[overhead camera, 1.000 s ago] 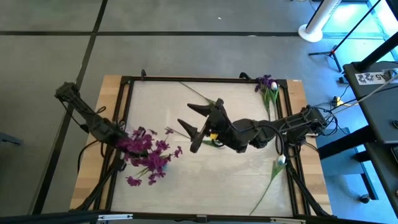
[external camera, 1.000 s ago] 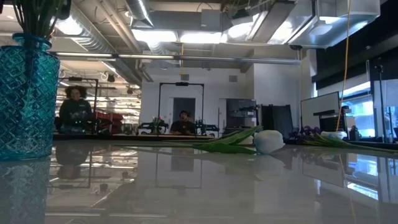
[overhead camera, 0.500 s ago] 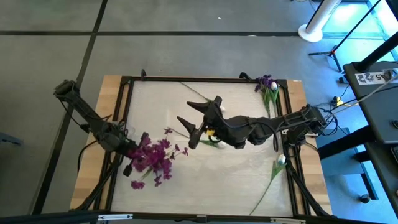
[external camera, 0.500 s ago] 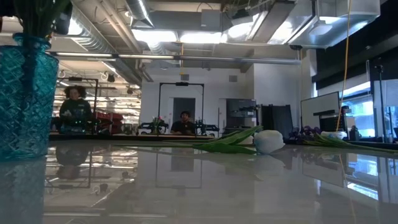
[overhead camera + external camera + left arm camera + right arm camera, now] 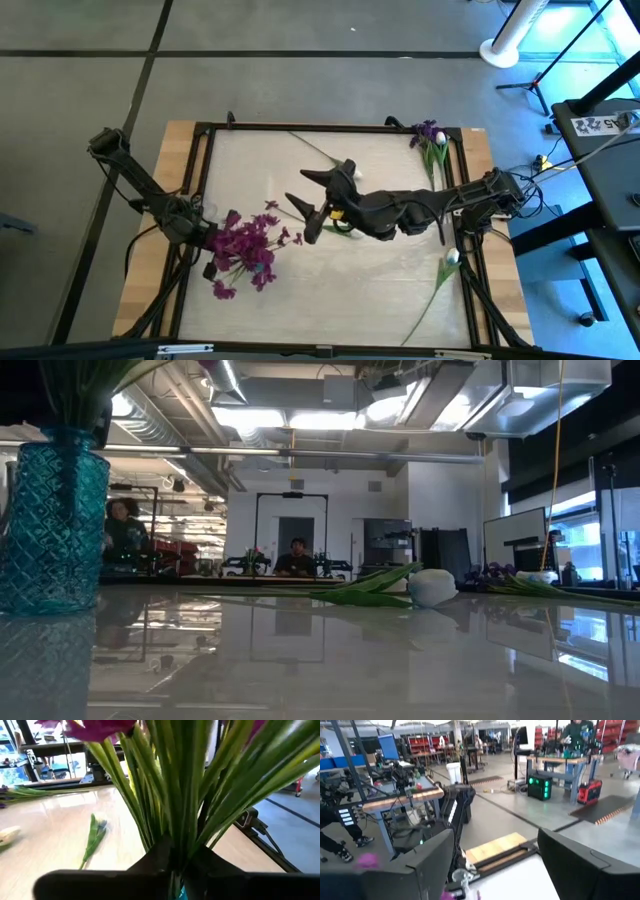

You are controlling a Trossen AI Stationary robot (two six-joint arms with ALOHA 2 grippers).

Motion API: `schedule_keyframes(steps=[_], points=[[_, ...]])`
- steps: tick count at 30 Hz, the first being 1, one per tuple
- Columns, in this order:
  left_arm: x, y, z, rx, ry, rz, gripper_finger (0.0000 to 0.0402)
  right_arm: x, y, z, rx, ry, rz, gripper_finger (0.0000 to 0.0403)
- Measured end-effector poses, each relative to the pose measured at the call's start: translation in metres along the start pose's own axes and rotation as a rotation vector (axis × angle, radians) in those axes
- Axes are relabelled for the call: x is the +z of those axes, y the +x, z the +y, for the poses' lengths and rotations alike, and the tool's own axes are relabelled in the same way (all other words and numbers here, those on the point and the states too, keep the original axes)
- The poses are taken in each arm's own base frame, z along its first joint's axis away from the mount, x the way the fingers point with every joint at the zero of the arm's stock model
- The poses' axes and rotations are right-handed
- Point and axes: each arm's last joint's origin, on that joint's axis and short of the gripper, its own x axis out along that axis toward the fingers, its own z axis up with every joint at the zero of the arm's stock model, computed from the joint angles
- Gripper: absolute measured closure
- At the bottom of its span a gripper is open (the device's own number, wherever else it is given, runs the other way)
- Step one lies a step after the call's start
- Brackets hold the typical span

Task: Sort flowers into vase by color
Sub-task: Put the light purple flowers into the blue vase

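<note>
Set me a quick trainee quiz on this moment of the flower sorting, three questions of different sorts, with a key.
1. True or false: the right claw holds a flower.
2. Where is the purple-magenta bunch of clustered blooms? A: in the blue-green faceted glass vase, beside the left claw. B: lying in the table's far right corner. C: in the right claw.
3. Fill in: in the high view, the white tulip-like bud on a thin green stem lies on the pale table near its ___ edge.
Key: 1 false; 2 A; 3 right.
</note>
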Motion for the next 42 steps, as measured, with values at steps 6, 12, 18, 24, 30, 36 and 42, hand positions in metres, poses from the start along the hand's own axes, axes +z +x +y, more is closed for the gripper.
schedule_keyframes(steps=[6, 12, 18, 24, 30, 36, 42], points=[[0.009, -0.002, 0.0, -0.001, -0.002, 0.008, 0.03, -0.006, 0.0, -0.003, -0.068, 0.133, 0.035, 0.0114], [0.012, -0.002, 0.001, 0.001, -0.052, 0.043, 0.0244, -0.018, 0.003, -0.013, -0.141, 0.208, 0.125, 0.0114], [0.019, -0.007, 0.0, -0.073, -0.075, 0.09, 0.0221, -0.026, 0.01, -0.027, -0.173, 0.305, 0.205, 0.0114], [0.026, -0.01, 0.001, -0.082, -0.101, 0.123, 0.0221, -0.03, 0.017, -0.04, -0.204, 0.355, 0.26, 0.0114], [0.038, -0.011, 0.0, -0.117, -0.125, 0.127, 0.0222, -0.031, 0.02, -0.045, -0.203, 0.365, 0.29, 0.0114], [0.049, -0.016, 0.002, -0.109, -0.059, 0.217, 0.0222, -0.033, 0.018, -0.045, -0.202, 0.352, 0.31, 0.0114], [0.06, -0.022, 0.003, -0.121, -0.046, 0.277, 0.0222, -0.037, 0.017, -0.047, -0.219, 0.337, 0.351, 0.0114]])
